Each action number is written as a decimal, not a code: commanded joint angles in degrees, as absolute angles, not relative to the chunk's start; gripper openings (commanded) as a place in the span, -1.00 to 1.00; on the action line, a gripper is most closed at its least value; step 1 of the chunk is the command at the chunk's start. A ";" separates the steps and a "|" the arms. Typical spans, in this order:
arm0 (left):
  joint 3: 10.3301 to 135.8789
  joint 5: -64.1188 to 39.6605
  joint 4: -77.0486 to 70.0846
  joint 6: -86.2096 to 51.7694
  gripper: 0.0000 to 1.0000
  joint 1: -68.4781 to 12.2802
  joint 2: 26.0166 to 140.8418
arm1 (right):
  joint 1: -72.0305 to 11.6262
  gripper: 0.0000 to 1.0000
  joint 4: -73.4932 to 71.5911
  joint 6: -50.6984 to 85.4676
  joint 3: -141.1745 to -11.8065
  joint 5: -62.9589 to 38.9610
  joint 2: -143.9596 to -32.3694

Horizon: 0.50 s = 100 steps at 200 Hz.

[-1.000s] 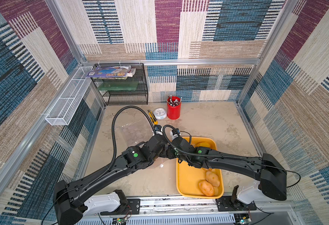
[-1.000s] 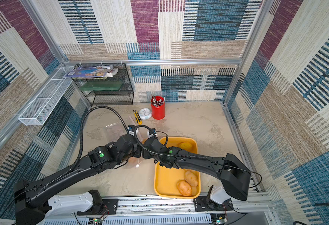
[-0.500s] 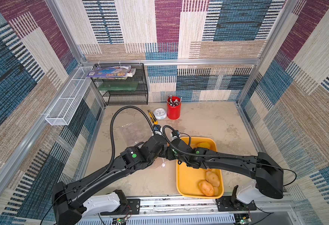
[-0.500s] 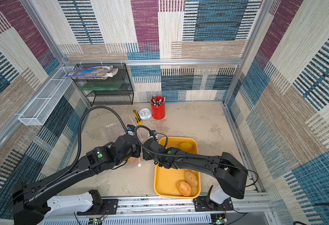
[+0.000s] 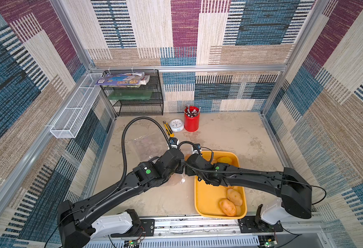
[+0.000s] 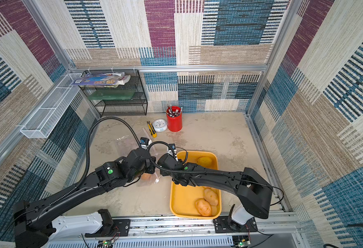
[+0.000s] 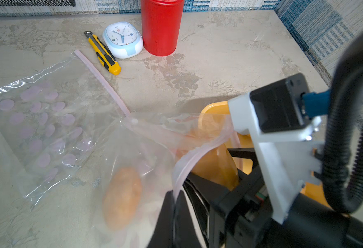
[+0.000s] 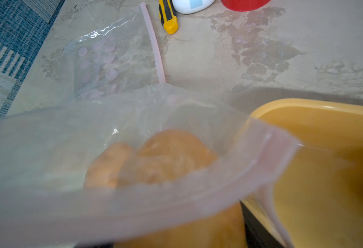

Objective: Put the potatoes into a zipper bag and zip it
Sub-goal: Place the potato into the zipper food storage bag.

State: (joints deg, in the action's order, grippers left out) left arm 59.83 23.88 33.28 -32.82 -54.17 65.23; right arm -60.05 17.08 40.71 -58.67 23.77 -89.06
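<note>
Mid-loading: my left hand [image 7: 174,194] pinches the zipper bag's [image 7: 133,150] rim just beside the tray [image 7: 210,107], my right hand [image 7: 219,171], grip I cannot tell, poses a potato [image 7: 212,158] in its mouth; next, release it inside.

No readable text anywhere; clock [image 7: 122,39] dial markings too small.

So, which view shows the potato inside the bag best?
The left wrist view: the potato shows whole through clear plastic. The right wrist view blurs it behind the bag's rim; in a top view, only a sliver beside the left arm.
</note>
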 commanded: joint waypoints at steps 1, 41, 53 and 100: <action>59.86 25.30 32.48 -33.11 -1.00 -54.21 65.08 | -60.42 0.52 18.04 41.32 -59.15 26.28 -89.04; 59.81 25.31 32.52 -33.05 -1.00 -54.17 65.13 | -61.28 0.80 16.31 40.26 -58.76 25.75 -87.21; 59.85 25.31 32.61 -33.12 -1.00 -54.18 65.03 | -61.37 0.81 16.43 40.12 -58.84 25.66 -86.93; 59.73 25.14 32.61 -33.21 -1.00 -54.18 64.77 | -61.71 0.81 15.44 39.28 -57.62 25.84 -83.54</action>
